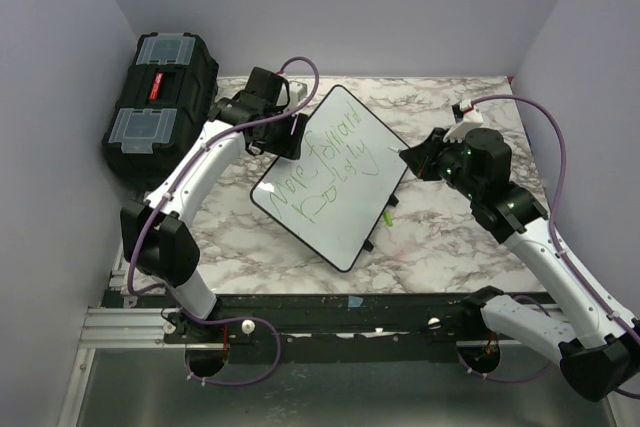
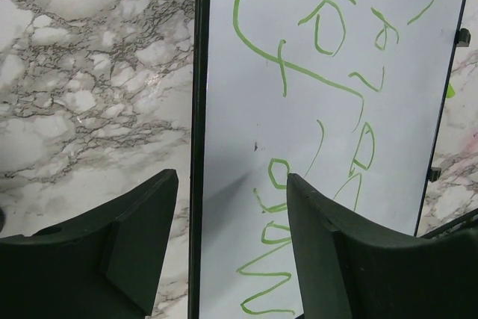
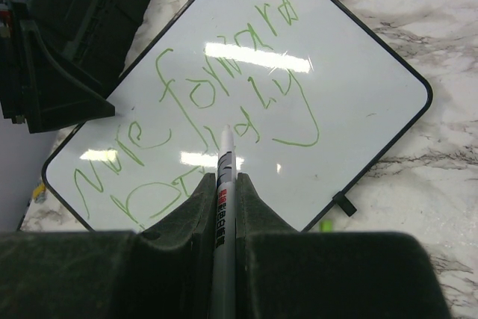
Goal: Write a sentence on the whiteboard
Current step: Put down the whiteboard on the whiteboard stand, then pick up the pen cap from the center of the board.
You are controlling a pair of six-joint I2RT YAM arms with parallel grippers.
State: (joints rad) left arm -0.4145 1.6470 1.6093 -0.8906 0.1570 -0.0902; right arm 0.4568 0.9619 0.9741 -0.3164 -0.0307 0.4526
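Observation:
The whiteboard [image 1: 345, 222] lies flat and turned diagonally on the marble table. The sentence [image 1: 330, 172] runs across it in two lines of thin green handwriting, and shows in the right wrist view [image 3: 216, 102] and the left wrist view [image 2: 328, 35]. My left gripper [image 2: 231, 214] is open at the board's far-left edge [image 1: 290, 135], with one finger over the marble and the other over the white face, astride the black rim. My right gripper [image 3: 222, 184] is shut on a white marker [image 3: 225, 155]. It holds the marker high above the board's right corner [image 1: 405, 155], tip pointing at the writing.
A black toolbox [image 1: 160, 97] with clear lid compartments stands at the back left, beside the left arm. A small green cap [image 1: 387, 215] lies on the marble by the board's lower-right edge, near a black clip [image 3: 342, 203]. Walls close in the table at the left, back and right.

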